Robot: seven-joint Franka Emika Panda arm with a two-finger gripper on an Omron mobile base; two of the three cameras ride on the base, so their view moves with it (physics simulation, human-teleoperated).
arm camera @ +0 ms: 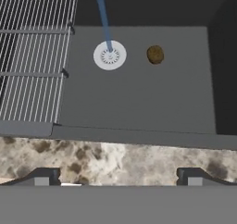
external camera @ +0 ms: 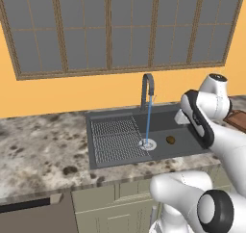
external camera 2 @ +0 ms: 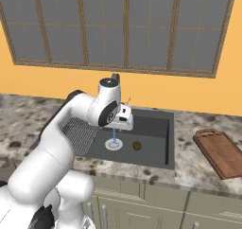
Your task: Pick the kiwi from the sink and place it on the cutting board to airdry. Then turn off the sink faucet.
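Note:
The kiwi (arm camera: 155, 54) is a small brown fruit lying on the floor of the dark grey sink (arm camera: 139, 98), just right of the round silver drain (arm camera: 109, 55). The same kiwi (external camera: 170, 140) (external camera 2: 137, 145) lies loose, touched by nothing. Water runs in a thin blue stream from the sink faucet (external camera: 147, 90) onto the drain. My gripper (arm camera: 119, 177) hangs open and empty above the sink's front edge, short of the kiwi. The reddish-brown cutting board (external camera 2: 220, 152) lies on the counter right of the sink.
A wire grid rack (arm camera: 32, 56) covers the left half of the basin. Speckled stone counter (external camera: 43, 150) surrounds the sink, with an orange wall and a large window behind. My own arm crosses in front of the sink's right side in the left base view.

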